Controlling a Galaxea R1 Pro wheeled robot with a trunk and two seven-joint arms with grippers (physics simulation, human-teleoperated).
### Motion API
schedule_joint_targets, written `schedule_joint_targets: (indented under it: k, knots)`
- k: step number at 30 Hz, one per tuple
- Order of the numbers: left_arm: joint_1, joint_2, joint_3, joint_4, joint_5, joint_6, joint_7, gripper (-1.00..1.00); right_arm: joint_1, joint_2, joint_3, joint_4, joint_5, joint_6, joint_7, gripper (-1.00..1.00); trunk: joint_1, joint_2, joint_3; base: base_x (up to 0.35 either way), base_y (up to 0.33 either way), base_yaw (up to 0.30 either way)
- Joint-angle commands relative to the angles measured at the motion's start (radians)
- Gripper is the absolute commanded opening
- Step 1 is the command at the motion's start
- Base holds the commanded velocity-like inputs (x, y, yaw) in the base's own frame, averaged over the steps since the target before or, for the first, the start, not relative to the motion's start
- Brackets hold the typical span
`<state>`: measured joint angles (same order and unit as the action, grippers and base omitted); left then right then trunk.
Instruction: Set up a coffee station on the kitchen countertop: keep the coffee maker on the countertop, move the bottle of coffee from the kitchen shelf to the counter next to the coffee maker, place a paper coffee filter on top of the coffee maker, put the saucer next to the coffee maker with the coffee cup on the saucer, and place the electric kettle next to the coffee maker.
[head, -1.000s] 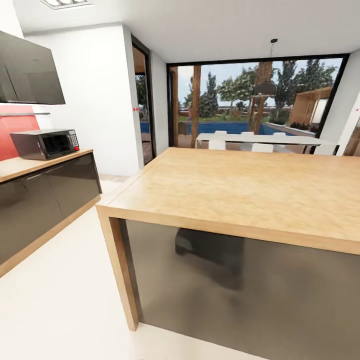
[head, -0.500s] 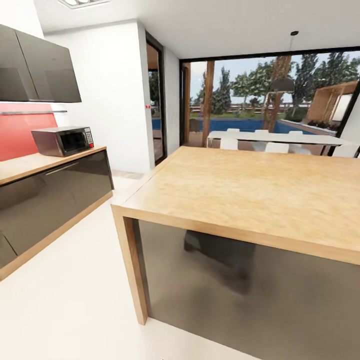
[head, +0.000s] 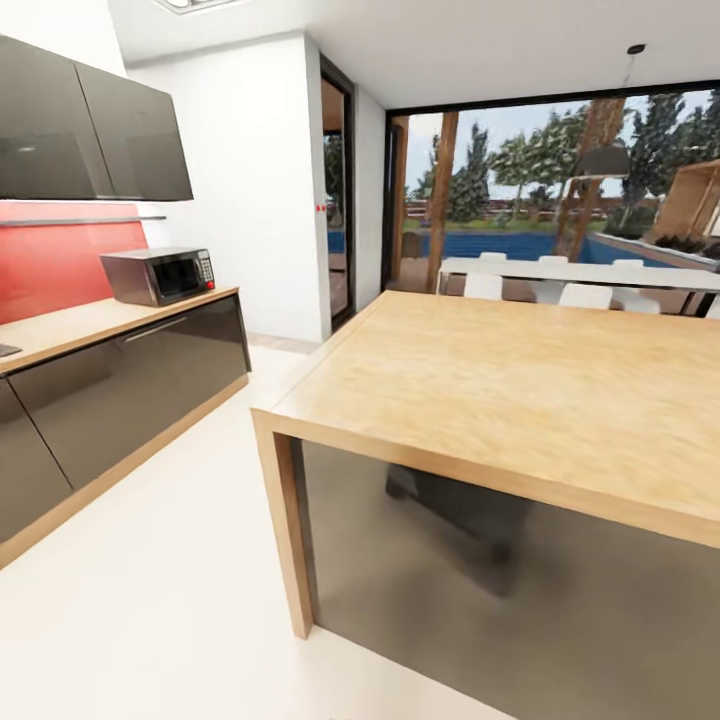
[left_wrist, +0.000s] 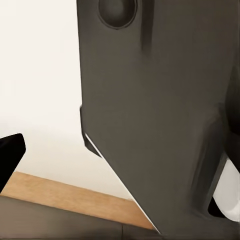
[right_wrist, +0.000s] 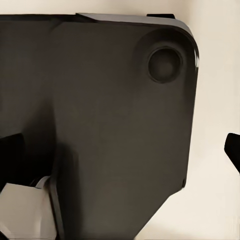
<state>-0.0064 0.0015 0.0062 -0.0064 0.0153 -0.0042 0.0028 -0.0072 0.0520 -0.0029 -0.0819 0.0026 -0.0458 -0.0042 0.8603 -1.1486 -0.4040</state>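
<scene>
In the head view the robot faces a large wooden island table (head: 520, 370) whose top is bare light wood over a dark glossy side panel; its near corner leg stands on the pale floor (head: 150, 600). Along the left wall runs the kitchen countertop (head: 90, 322), a light tan worktop over dark glossy cabinet fronts, its long axis running from the near left away toward the white back wall. A silver microwave (head: 160, 276) sits at the far end of it, its door facing out into the room, and a red backsplash (head: 60, 255) rises behind, with dark wall cabinets (head: 90, 130) above. A thin dark strip, possibly the kitchen shelf (head: 80, 221), runs along the red wall under those cabinets, parallel to the worktop. Beyond the island a white dining table (head: 580, 275) with white chairs stands before big windows giving on trees and a pool. Both wrist views look down at the robot's own dark base (left_wrist: 155, 110) above the pale floor, which suggests that the arms hang low by its sides. In the left wrist view a black fingertip (left_wrist: 9, 152) pokes in at one edge, and in the right wrist view a black fingertip (right_wrist: 233, 147) shows at the frame's edge; with so little of either gripper visible, it cannot be told how far their jaws stand apart or whether they hold anything.
</scene>
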Motion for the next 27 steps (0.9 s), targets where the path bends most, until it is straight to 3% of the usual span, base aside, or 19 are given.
schedule_joint_targets:
  k: [1, 27]
  knots:
    - [-0.001, 0.0, 0.001, 0.0, 0.002, 0.0, 0.0, 1.0, 0.0, 0.0, 0.0, 0.001, 0.0, -0.003, 0.0, 1.0, -0.004, 0.007, 0.001, 0.0, 0.0, 0.178]
    - [-0.002, 0.012, 0.002, -0.007, 0.002, -0.015, 0.0, 1.0, 0.0, 0.0, 0.004, 0.001, 0.0, -0.021, 0.0, 1.0, -0.104, 0.189, 0.055, 0.0, 0.0, 0.224]
